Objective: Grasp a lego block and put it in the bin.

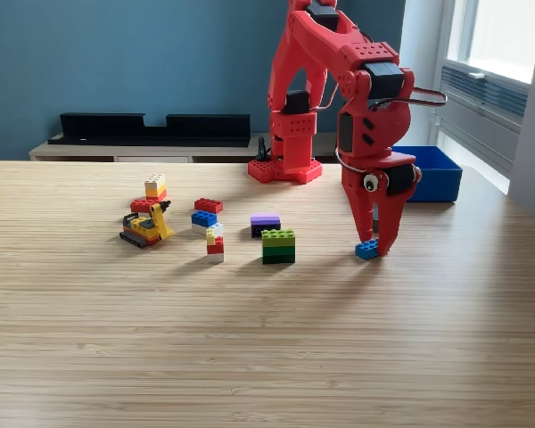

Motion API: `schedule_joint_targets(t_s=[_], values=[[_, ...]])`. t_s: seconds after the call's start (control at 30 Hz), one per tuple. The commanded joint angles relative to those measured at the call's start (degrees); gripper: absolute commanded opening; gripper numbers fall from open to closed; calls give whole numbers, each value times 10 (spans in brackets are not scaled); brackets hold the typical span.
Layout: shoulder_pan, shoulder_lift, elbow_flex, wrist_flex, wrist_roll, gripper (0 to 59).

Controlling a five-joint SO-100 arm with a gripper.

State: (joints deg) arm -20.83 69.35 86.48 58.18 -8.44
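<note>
Wood table (pixel 250 357), blue wall (pixel 116 62), window (pixel 504 36) at exterior view's right.

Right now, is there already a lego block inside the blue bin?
Cannot tell: the bin's inside is hidden behind its near wall, and the gripper is down at a small blue block on the table.

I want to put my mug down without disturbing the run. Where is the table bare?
The whole near strip of the table, in front of the green block and the yellow digger, is bare, as is the far corner on the exterior view's left. It is crowded among the bricks mid-table, and around the gripper and blue bin.
</note>
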Motion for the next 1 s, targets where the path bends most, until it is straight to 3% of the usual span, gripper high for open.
schedule_joint_targets(t_s=[0.03, 0.17, 0.3, 0.47, 0.77, 1.0], values=[[-4, 6, 0, 2, 8, 1], [-5, 8, -6, 41, 13, 1], [-10, 17, -96, 143, 20, 1], [-33, 97, -127, 204, 29, 1], [-177, 247, -90, 273, 33, 1], [-345, 298, -43, 299, 36, 1]])
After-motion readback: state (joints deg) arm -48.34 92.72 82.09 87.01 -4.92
